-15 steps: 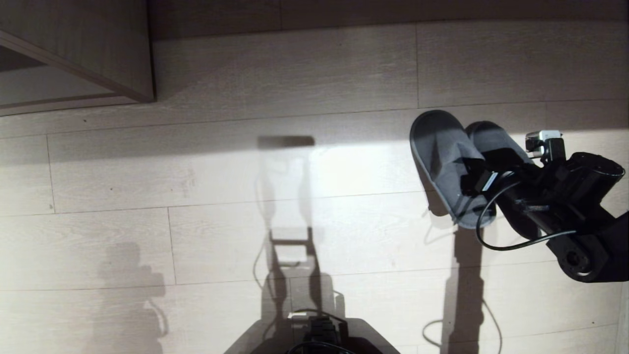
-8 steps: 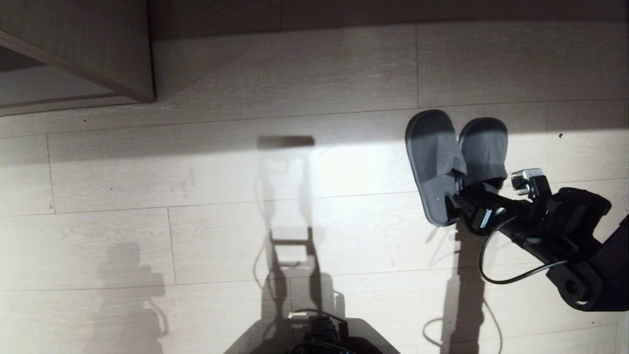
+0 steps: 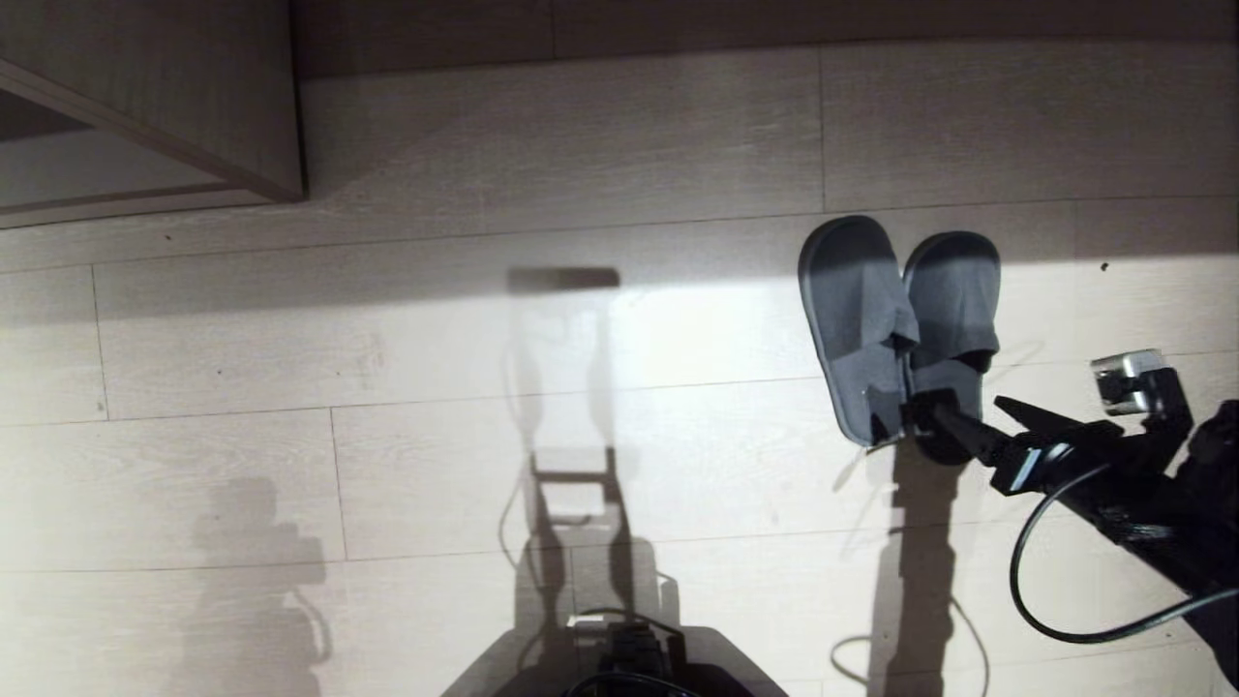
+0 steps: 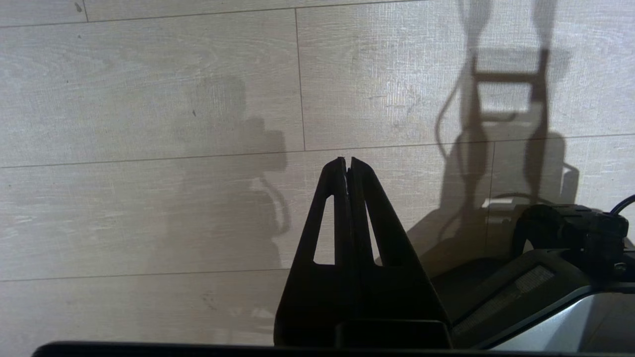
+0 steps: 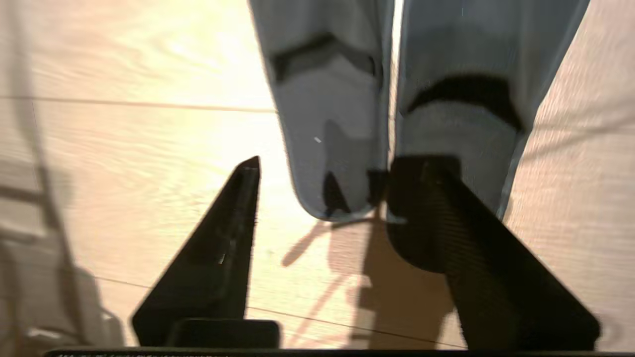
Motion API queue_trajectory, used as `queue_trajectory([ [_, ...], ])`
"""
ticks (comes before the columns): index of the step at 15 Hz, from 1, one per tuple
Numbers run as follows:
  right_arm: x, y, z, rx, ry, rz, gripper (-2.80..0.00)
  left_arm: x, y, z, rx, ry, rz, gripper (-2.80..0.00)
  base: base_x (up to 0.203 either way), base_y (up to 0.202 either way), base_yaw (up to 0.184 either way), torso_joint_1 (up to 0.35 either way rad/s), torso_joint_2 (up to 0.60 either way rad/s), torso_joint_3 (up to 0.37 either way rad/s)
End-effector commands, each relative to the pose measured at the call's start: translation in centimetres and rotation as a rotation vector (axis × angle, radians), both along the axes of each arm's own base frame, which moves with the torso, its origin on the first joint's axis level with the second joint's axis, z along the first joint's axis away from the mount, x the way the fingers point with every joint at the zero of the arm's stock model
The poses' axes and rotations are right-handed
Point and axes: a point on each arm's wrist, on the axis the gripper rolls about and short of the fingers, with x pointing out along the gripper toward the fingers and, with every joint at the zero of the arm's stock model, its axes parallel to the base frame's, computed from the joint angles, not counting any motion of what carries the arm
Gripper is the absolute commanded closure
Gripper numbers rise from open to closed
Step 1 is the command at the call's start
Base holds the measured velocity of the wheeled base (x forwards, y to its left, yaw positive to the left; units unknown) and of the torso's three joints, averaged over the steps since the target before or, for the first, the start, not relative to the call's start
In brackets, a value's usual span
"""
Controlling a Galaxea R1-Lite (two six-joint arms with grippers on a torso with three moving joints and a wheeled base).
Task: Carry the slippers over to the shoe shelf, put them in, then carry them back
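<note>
Our right pincer (image 3: 968,418) is open at the heels of the slippers (image 3: 895,324), which lie side by side on the floor (image 3: 619,174). They look soft and light; we would pinch both heels together.

Dim room, bright glare band across mid floor (image 3: 678,329), far edge dark, robot shadows long and hard-edged, right wrist view warm-tinted, motion-blurred, slippers (image 5: 397,99) soft.
</note>
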Motion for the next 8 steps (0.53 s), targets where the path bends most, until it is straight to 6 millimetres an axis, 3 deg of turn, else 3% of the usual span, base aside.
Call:
queue_trajectory([
  [1, -4.5, 0.6, 3.7, -0.015, -0.157, 0.012, 0.0, 0.0, 0.0, 0.0, 0.0, -0.001, 0.001, 0.0, 0.0, 0.0, 0.0, 0.0, 0.0, 0.0],
  [5, -13.1, 1.8, 6.0, -0.023, -0.31, 0.031, 0.0, 0.0, 0.0, 0.0, 0.0, -0.001, 0.001, 0.0, 0.0, 0.0, 0.0, 0.0, 0.0, 0.0],
  [8, -19.2, 2.6, 5.9, -0.026, -0.36, 0.037, 0.0, 0.0, 0.0, 0.0, 0.001, -0.001, 0.001, 0.0, 0.0, 0.0, 0.0, 0.0, 0.0, 0.0],
])
